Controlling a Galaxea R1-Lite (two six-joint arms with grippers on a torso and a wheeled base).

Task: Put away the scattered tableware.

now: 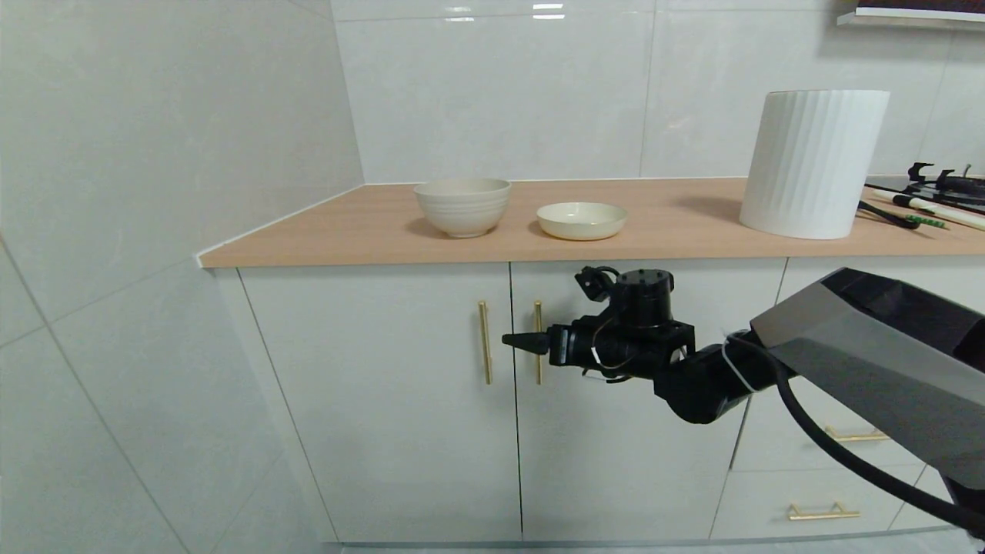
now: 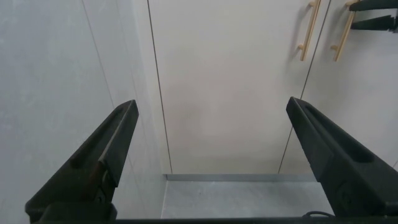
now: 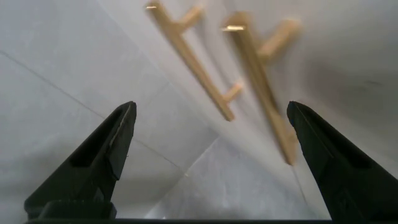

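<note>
The bowl [image 1: 462,206] and the little dish [image 1: 581,220] sat side by side on the wooden counter [image 1: 677,223]. The bowl was at nine o'clock from the dish. They were near each other but not touching. A tall white ribbed pot [image 1: 812,161] stood far off at three o'clock from the dish. Some sticks and tools [image 1: 923,204] lay past it.

The right gripper [image 1: 514,341] was down at six o'clock from the dish, in front of the cupboard doors [image 1: 385,400]. Its tip was right by the two gold handles [image 1: 484,342]. Its jaws were spread wide and held nothing, with the handles [image 3: 193,62] between them farther off. I could not tell if it touched a handle. The left gripper [image 2: 211,162] was well above the floor. Its jaws were spread wide too and held nothing.

Both doors looked shut, so a door likely had to be pulled open first.

The bowl and dish looked hard and smooth, like fired clay. They would likely be a bit heavy and slippery, and they could chip or break if dropped. The best place to hold the bowl seemed to be its rim, with one finger inside and one outside. The dish was low and flat, so its thin edge seemed the only good spot, and a firm, gentle pinch would suit it.
</note>
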